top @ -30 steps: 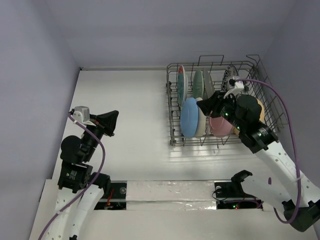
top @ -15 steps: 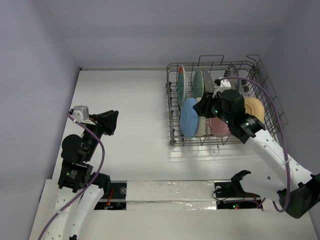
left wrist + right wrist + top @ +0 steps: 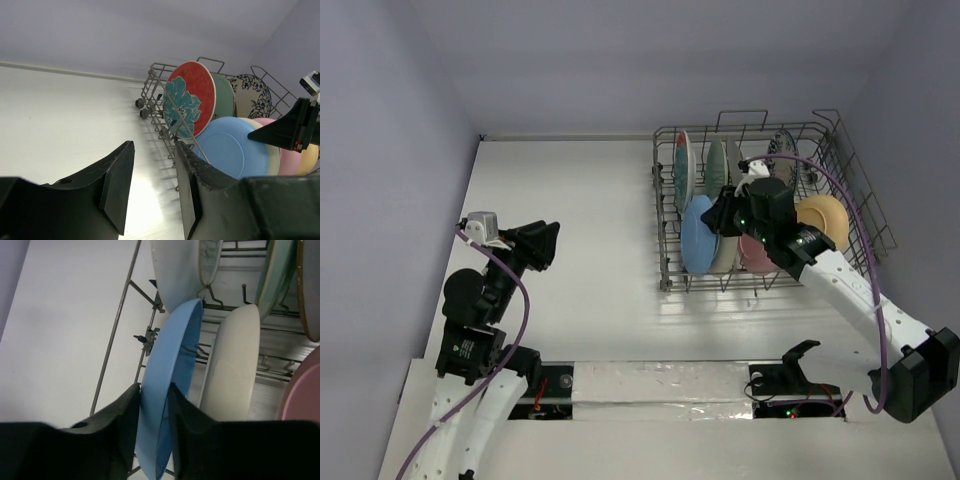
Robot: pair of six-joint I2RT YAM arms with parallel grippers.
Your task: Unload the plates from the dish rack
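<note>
The white surface (image 3: 580, 200) carries the dish rack (image 3: 855, 195) at its far right, with the plates standing on edge between the tines. The blue plate (image 3: 167, 370) stands at the rack's near-left corner, just beside the cream plate (image 3: 232, 365). The right gripper (image 3: 154, 390) straddles the blue plate's upper rim, one finger to each side, not yet closed on it. The left gripper (image 3: 154, 150) hangs released and empty over the left of the surface, well apart from the rack. The lift probably wants to run straight up in the plate's own plane, so the lower edge clears the tines without scraping its cream neighbour. A rim-only hold may let the plate swing, so go slowly.
</note>
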